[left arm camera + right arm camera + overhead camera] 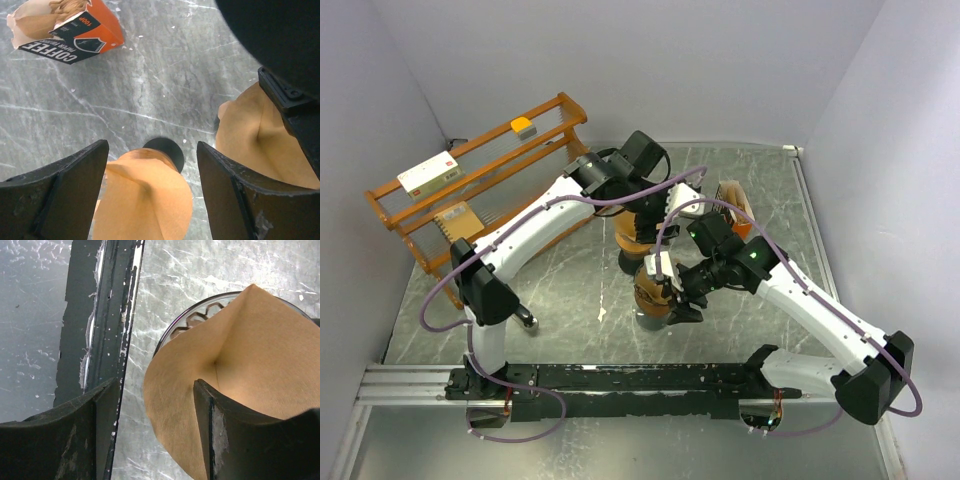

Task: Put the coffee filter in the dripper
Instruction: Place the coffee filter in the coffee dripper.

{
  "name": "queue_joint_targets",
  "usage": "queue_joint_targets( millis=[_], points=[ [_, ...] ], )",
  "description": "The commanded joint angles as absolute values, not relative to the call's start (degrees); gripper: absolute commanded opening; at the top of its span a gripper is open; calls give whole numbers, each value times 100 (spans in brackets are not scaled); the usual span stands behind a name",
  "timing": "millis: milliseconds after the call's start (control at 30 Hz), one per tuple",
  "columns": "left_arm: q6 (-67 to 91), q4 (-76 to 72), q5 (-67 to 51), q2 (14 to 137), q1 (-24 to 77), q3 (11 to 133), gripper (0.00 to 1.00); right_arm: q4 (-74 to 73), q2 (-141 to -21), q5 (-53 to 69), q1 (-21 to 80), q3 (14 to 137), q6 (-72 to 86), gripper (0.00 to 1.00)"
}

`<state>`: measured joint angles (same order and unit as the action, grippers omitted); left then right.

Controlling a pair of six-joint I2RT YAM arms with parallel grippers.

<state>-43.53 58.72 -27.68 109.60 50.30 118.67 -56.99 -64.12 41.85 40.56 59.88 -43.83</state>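
Note:
A brown paper coffee filter point(250, 350) sits opened as a cone in the glass dripper point(200, 315), whose ribbed rim shows behind it. My right gripper point(155, 390) is open astride the filter's near wall, one finger inside the cone and one outside. From above, that filter point(648, 292) and the right gripper point(672, 296) are at table centre. A second brown filter cone point(150, 200) stands over a black round base point(167, 150), between the fingers of my open left gripper point(152, 200). From above, the left gripper point(638, 225) hangs over this cone point(626, 238).
An orange coffee-filter box point(85, 30) stands open at the top with filters inside, at the back right point(735, 200). A wooden rack point(470, 185) with small boxes stands at the back left. The black rail point(640, 378) runs along the near edge.

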Motion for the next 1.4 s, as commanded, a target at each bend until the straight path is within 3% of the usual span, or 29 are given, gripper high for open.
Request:
queue_joint_targets(
  millis=[0,800,1367],
  points=[
    [-4797,6148,-2459,10875,5318,11655,84,-5154,-6529,4103,4093,6223,-4295,62],
    [-3972,4655,-1855,9528,5058,10631,90,-5300,-6522,4006,4230,6527,-4457,72],
    [-3738,4398,-3030,8331,3954,9702,92,-5678,-6291,4487,3921,6957,-4468,76]
  ],
)
